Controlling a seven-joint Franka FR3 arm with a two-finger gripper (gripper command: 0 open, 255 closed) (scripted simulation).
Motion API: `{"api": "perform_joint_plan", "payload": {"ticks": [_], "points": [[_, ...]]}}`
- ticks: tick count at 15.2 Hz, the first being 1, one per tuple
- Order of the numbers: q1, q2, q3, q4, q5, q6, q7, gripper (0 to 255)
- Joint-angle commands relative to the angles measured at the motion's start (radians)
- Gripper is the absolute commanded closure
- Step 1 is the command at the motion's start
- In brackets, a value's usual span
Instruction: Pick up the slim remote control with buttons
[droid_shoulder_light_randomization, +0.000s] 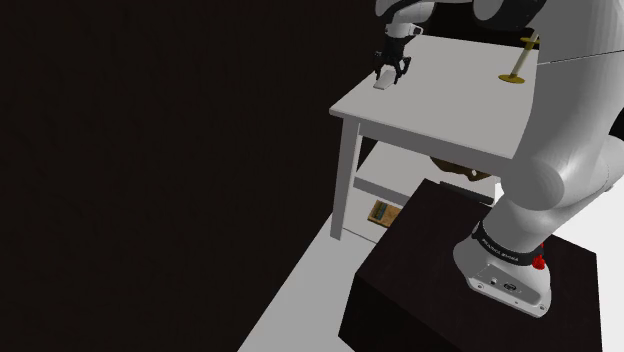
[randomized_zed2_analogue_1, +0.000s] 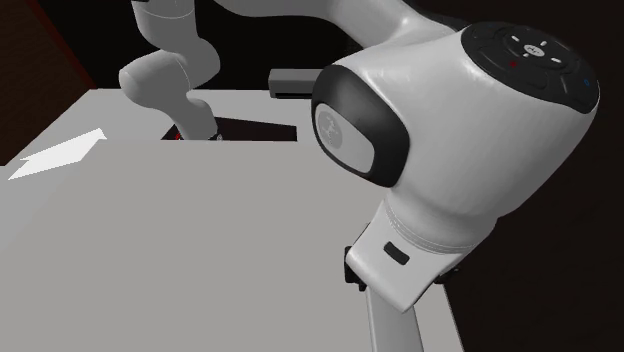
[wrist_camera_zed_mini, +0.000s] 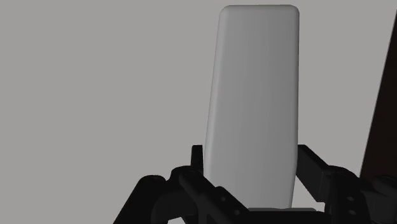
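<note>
The gripper (wrist_camera_zed_mini: 251, 156) seems to clasp the pale slim remote (wrist_camera_zed_mini: 254, 95) by its long edges near a corner of the white table (droid_shoulder_light_randomization: 440, 110), so a firm, centred squeeze and a straight lift should suit best.

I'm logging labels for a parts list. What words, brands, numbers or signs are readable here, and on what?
No text is readable.
Remote control: plain pale grey face, no marks.
Dark base band: pale lettering, too small.
Flat box below the table: print too blurred.
Black button disc: tiny symbols, unreadable.
</note>
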Motion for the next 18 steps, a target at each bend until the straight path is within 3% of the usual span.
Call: {"api": "perform_joint_plan", "payload": {"ticks": [1,8,18], "points": [[0.0,0.0,0.0,0.0,0.0,0.001,0.0,255],[0.0,0.001,0.0,-0.001,0.0,0.001,-0.001,255],[-0.003,-0.02,-0.004,0.104,-0.007,-0.123,0.005,255]]}}
